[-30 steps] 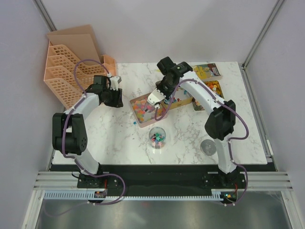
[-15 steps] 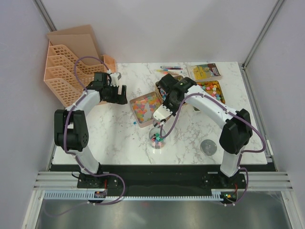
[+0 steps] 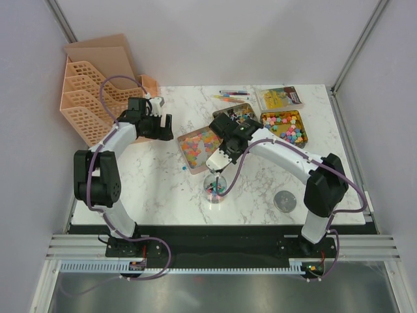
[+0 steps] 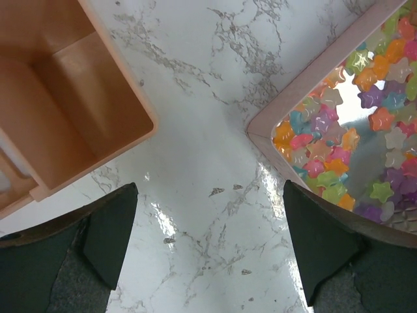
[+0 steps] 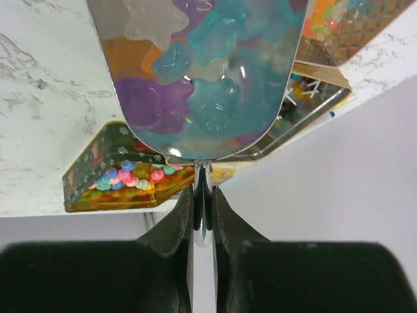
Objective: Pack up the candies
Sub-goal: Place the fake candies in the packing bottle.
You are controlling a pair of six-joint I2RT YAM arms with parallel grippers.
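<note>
The marble worktop (image 3: 150,189) carries a stack of peach file racks (image 3: 91,91) at its far left corner. The left arm reaches in beside them, its left fingers (image 4: 111,228) spread wide over bare marble, between a rack's corner and the pink tin (image 4: 306,79), touching neither. The right arm bends in over the middle, the right fingers (image 5: 172,222) pinched narrow on the thin handle of a metal scoop (image 5: 202,78), which hangs over a small clear jar (image 3: 218,197). A gold tin (image 3: 263,119) sits at the far right. The candies (image 4: 326,150), star-shaped and many-coloured, fill the pink tin, the gold tin and the scoop's bowl, with some in the jar.
</note>
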